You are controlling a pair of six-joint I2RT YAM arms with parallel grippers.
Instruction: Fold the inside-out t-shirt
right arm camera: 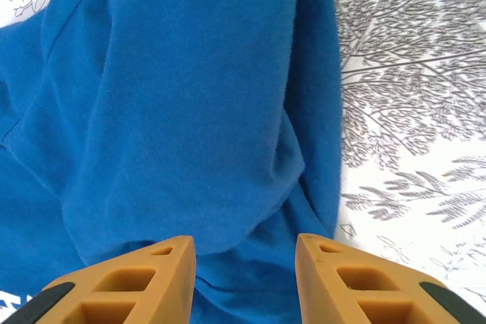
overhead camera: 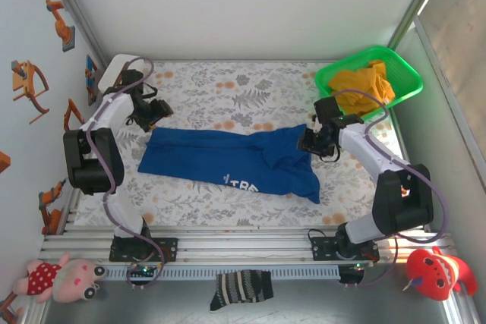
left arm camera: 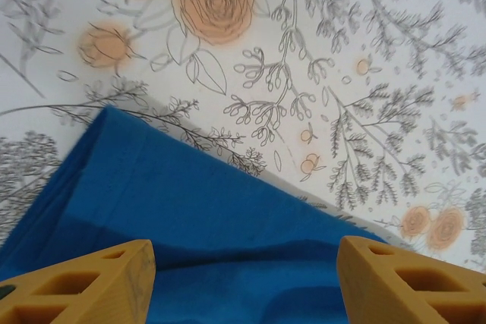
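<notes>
**Eng:** Nearest thing in your left wrist view is the left gripper [left arm camera: 243, 271]. Its orange fingers sit at the bottom edge, spread wide, with nothing pinched. Under it is the inside-out t-shirt [left arm camera: 190, 218], a blue corner pointing to the upper left of the frame, flat on the floral table cover [left arm camera: 342, 73].

**Op:** Right side?

**Eng:** The right gripper [right arm camera: 243, 252] is parted too, with a narrower gap than the left. A thick blue fold lies just past the tips, lower centre. It looks unclamped to me.

**Op:** Shirt overall?

**Eng:** In the overhead view it's a long blue band across mid-frame, white lettering at low centre, rumpled at its right end. Your left gripper is over the band's upper-left corner and the right is over its upper-right end. The green basket [overhead camera: 406, 73] holding the yellow-orange garment [overhead camera: 364, 81] is at upper right, not touching the shirt. Ignore it.

**Op:** Step?

**Eng:** My read is pre-grasp for a fold. The band is laid out, nothing is lifted, and neither end is gripped.

**Op:** Next?

**Eng:**
- Bring both sets of tips down onto the cloth, then close.
- On the left, the corner lies flat, so you need a tip to dig under the edge.
- On the right, the fold is bulky. You may need to widen the gap to take the full thickness.
- Lift both ends together, or I'd expect the band to twist.
</notes>
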